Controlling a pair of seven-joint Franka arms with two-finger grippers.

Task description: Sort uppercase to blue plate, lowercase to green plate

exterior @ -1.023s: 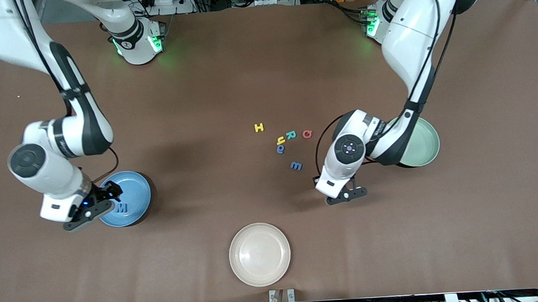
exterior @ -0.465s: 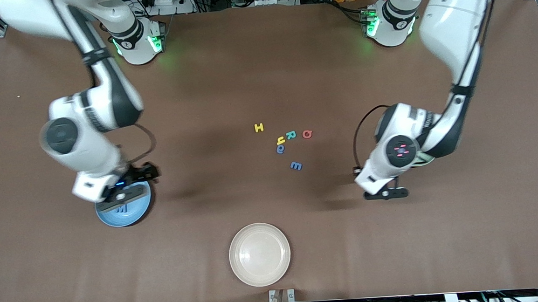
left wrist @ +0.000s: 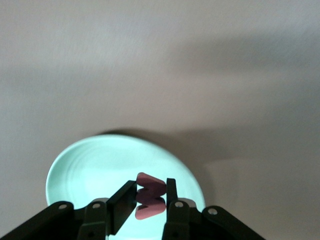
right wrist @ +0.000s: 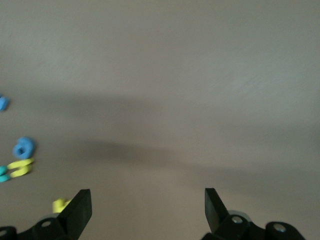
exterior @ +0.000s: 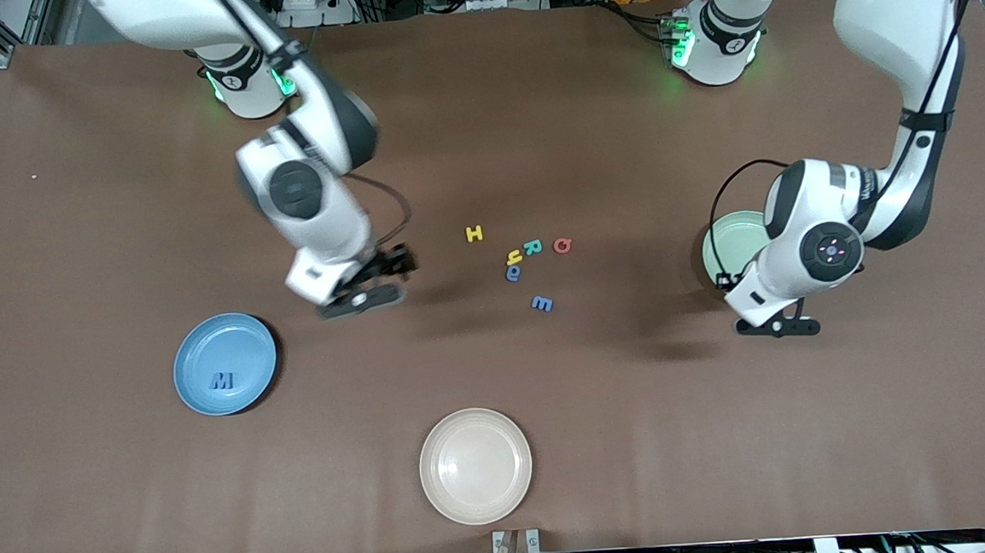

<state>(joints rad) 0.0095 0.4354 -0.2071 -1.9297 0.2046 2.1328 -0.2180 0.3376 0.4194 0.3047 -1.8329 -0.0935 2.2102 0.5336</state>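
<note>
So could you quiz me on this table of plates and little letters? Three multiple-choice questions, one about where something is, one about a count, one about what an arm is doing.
1. Where is the dark blue M?
A. On the cream plate
B. On the blue plate
C. Among the loose letters

2. How many letters lie loose on the bare table?
A. Three
B. Nine
C. Six

3. What is the left gripper doing?
A. Pinching a red w
B. Standing open with nothing in it
C. Gripping the plate's rim

Answers:
1. B, the M lies flat on the blue plate, toward the right arm's end of the table.
2. C, the yellow H, yellow h, teal R, red Q and two blue letters.
3. A, the red w sits between its fingers over the green plate; the right gripper is the open one.
</note>
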